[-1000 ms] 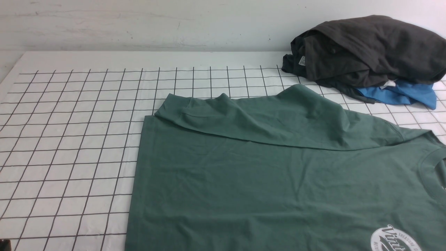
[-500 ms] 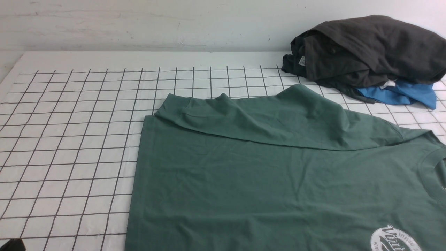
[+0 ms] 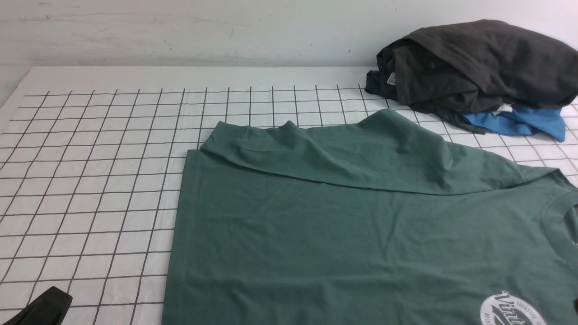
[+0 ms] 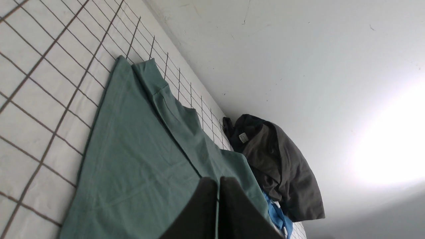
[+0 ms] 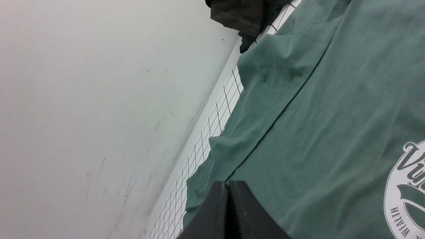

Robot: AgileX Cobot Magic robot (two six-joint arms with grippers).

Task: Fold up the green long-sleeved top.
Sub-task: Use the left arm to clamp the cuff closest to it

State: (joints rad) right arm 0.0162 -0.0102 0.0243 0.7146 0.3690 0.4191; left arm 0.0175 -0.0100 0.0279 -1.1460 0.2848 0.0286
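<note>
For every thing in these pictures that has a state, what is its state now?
green long-sleeved top: spread flat on the table, one sleeve folded across the body.
dark grey garment: crumpled in a heap.
blue garment: crumpled, partly under the dark grey garment.
left gripper: shut, empty.
right gripper: shut, empty.

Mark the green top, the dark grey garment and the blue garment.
green top (image 3: 316, 234), front view, flat body panel.
dark grey garment (image 3: 487, 63), front view, top of the heap.
blue garment (image 3: 524, 122), front view, part showing below the dark grey garment.

Soft, even light; blown-out glare on the wall (image 4: 391, 139), left wrist view.
</note>
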